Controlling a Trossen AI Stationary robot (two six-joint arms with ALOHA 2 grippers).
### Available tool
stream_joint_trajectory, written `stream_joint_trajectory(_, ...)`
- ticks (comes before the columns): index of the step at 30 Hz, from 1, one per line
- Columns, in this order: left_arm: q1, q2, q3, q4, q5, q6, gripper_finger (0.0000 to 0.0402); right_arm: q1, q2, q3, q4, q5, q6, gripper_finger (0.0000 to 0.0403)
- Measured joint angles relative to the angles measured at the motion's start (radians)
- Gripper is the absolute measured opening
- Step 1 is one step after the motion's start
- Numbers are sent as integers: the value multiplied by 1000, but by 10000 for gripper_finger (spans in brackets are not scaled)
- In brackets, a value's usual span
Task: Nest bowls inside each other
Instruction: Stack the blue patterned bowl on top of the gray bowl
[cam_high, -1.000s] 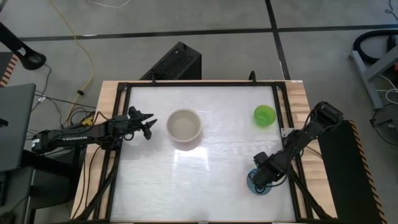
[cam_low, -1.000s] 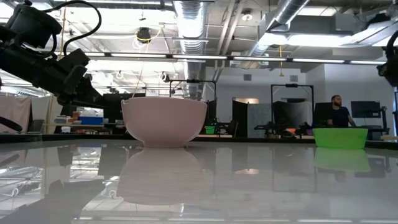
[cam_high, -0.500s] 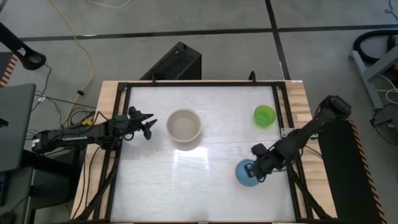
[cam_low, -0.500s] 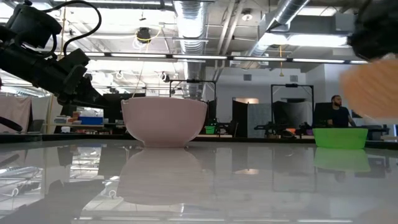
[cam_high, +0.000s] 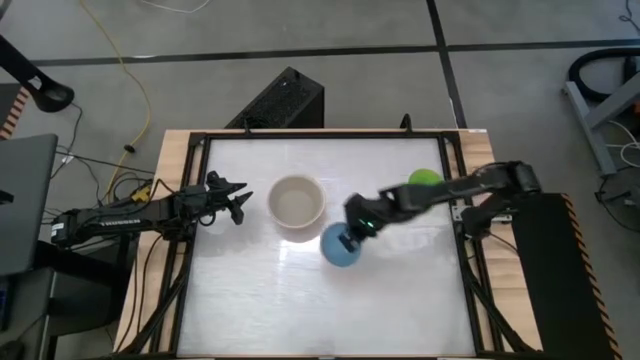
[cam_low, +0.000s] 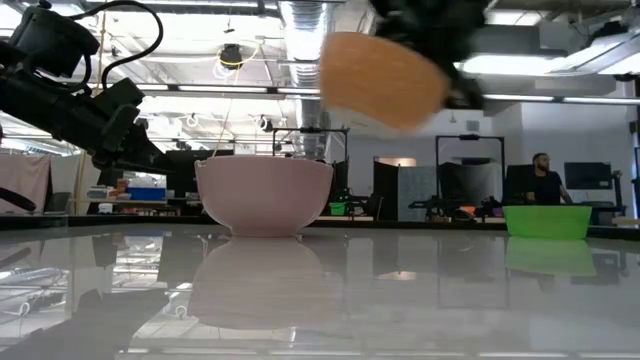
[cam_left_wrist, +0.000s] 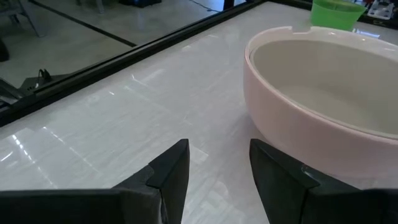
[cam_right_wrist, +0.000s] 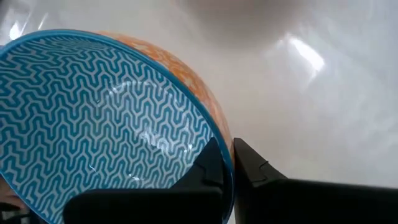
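Holding the blue bowl (cam_high: 340, 246) by its rim, my right gripper (cam_high: 352, 236) is clenched on it — lifted above mid-bench, just beside the pale pink bowl (cam_high: 297, 203). I see the green bowl (cam_high: 424, 177) near the far right corner — left gripper (cam_high: 238, 200) waits, fingers parted.

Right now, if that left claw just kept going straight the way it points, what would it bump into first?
Most likely the pale pink bowl. The left claw is open, low over the table, and the bowl's side stands just ahead of its fingertips, slightly off to one side, so a glancing touch seems possible.
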Motion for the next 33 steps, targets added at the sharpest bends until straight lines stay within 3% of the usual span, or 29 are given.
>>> stream_joint_trajectory(9,0,0,0,0,0,0,158,-175,332,501,-151,-56,-407,15)
stream_joint_trajectory(16,0,0,0,0,-1,0,158,-258,547,744,-210,-55,-500,14)
stream_joint_trajectory(23,0,0,0,0,-1,0,158,-316,650,833,-217,-65,-483,14)
stream_joint_trajectory(33,0,0,0,0,0,0,158,-326,667,800,-220,-85,-370,14)
